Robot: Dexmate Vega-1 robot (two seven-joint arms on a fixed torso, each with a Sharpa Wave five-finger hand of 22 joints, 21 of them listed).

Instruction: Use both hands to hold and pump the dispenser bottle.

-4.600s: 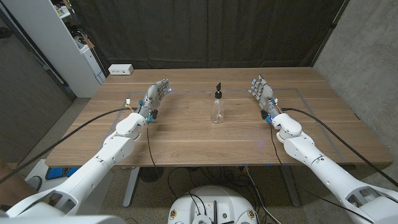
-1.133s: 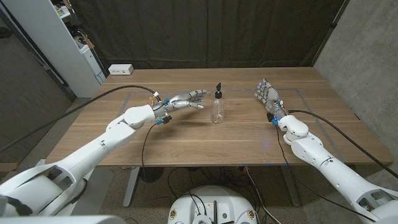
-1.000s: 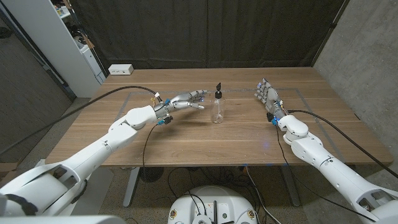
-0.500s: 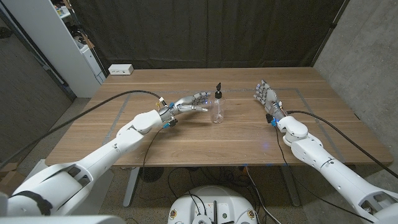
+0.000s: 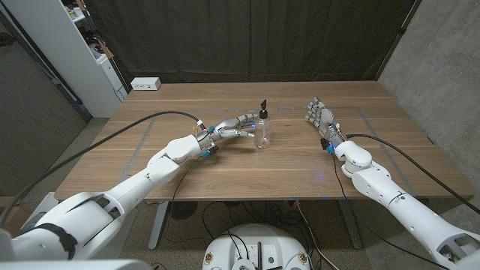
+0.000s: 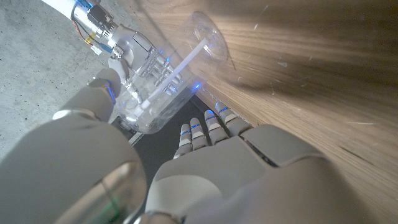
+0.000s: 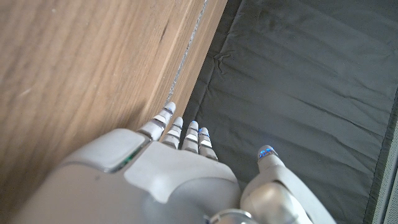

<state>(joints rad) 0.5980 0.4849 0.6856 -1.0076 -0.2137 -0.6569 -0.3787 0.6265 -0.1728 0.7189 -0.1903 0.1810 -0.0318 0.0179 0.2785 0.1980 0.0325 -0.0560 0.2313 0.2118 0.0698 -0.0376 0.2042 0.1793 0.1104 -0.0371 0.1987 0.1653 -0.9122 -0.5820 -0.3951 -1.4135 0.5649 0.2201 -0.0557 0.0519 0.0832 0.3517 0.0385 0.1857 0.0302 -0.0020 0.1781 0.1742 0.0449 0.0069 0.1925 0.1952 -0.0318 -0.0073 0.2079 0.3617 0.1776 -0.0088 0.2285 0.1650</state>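
Clear dispenser bottle just beside the spread, empty left hand; right hand spread, empty.

Contact between left robot hand and bottle unclear

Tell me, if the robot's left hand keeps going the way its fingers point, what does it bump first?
Most likely the clear bottle with the black pump. The left hand points across the table at it, fingers spread, almost at its side. Whether they already touch is hard to tell.
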